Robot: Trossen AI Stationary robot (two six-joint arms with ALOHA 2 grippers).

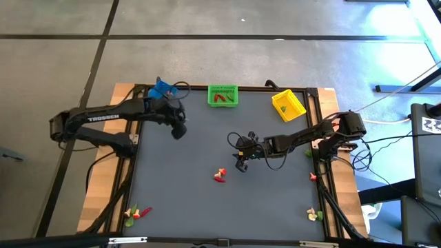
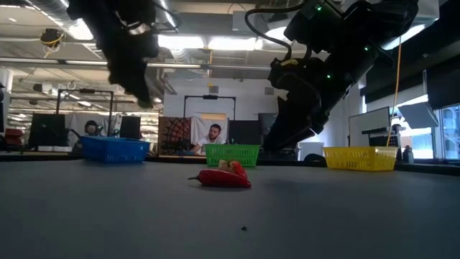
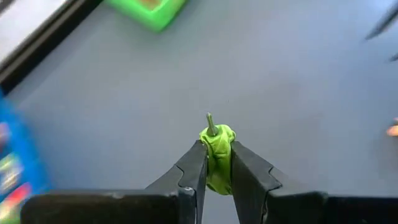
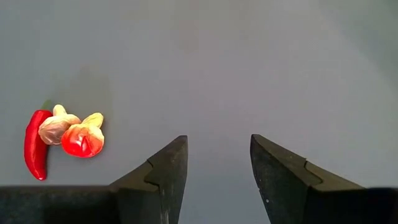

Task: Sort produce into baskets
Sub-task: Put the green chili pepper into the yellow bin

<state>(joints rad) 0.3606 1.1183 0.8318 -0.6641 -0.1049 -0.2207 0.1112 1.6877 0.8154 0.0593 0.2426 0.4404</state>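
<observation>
My left gripper (image 1: 179, 131) is above the table's far left part, near the blue basket (image 1: 160, 89), shut on a small green pepper piece (image 3: 217, 149). My right gripper (image 4: 217, 155) is open and empty above the table's middle (image 1: 241, 162). A red chili (image 4: 34, 144), a whitish piece (image 4: 56, 126) and a red-yellow piece (image 4: 83, 137) lie together on the table (image 1: 220, 175). The green basket (image 1: 222, 96) and the yellow basket (image 1: 288, 105) stand at the far edge. My left gripper pinches the green pepper piece's two sides (image 3: 211, 163) between its two fingers, the stem end (image 3: 211, 123) sticking out past the fingertips. The piece is lifted clear of the table.
More small pieces lie at the near left corner (image 1: 136, 213), the near right corner (image 1: 314, 215) and the right edge (image 1: 313, 176). The green basket holds red pieces (image 1: 220, 98). A person sits in the room behind the table (image 2: 213, 137).
</observation>
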